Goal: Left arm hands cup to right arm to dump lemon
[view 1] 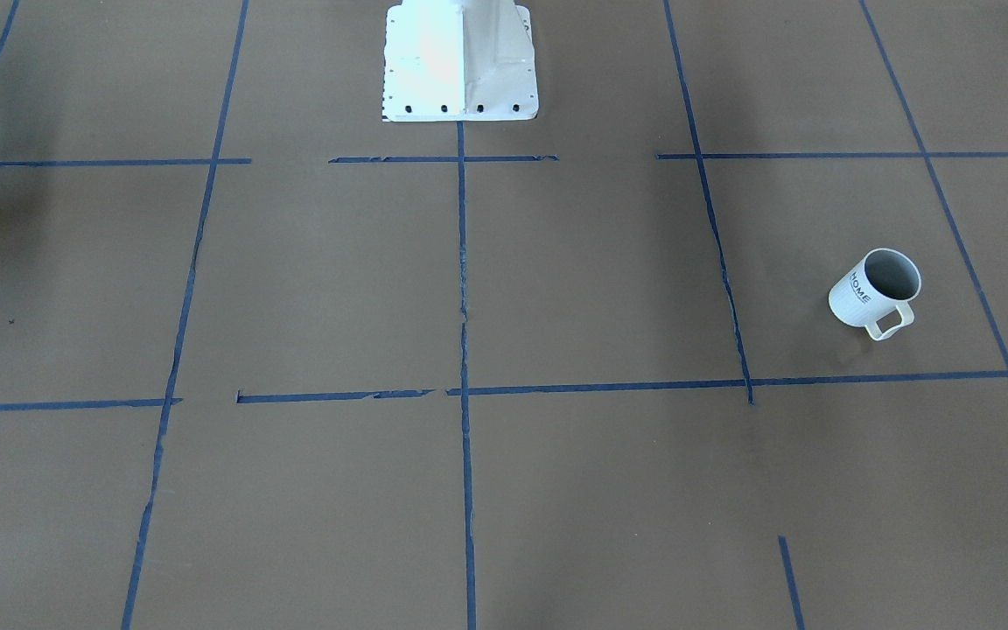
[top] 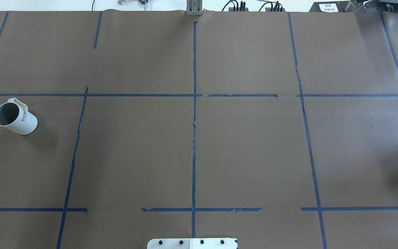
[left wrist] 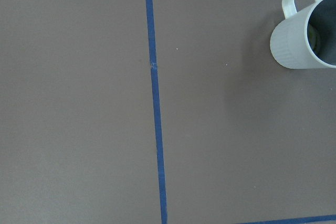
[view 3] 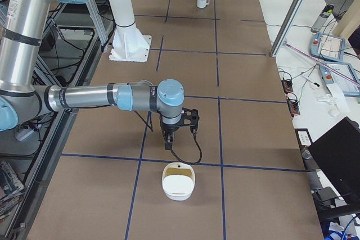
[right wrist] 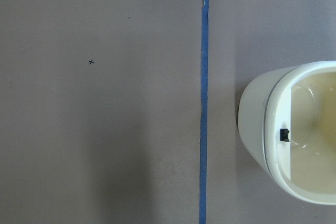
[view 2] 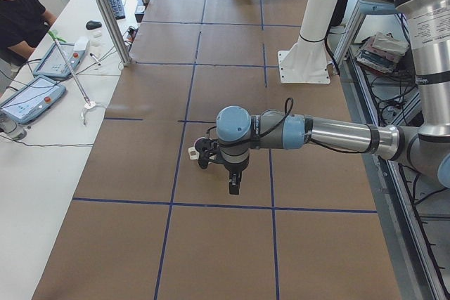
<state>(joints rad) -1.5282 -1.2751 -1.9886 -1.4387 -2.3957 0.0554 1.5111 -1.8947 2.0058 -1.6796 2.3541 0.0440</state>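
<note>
The off-white cup [top: 15,118] with "HOME" lettering stands upright at the table's left end, handle toward the far side; it also shows in the front view [view 1: 874,290]. In the left wrist view the cup [left wrist: 303,31] is at the top right, with a sliver of the yellow-green lemon [left wrist: 313,34] inside. The left gripper [view 2: 226,171] hangs above the table and hides most of the cup; only the handle [view 2: 193,151] shows. The right gripper [view 3: 171,136] hangs above the table's right end. I cannot tell whether either gripper is open or shut.
A cream-white container [view 3: 178,181] sits on the table just beyond the right gripper and shows in the right wrist view [right wrist: 294,129]. The white robot pedestal [view 1: 460,61] stands at the table's near middle edge. Blue tape lines grid the brown table [top: 199,138].
</note>
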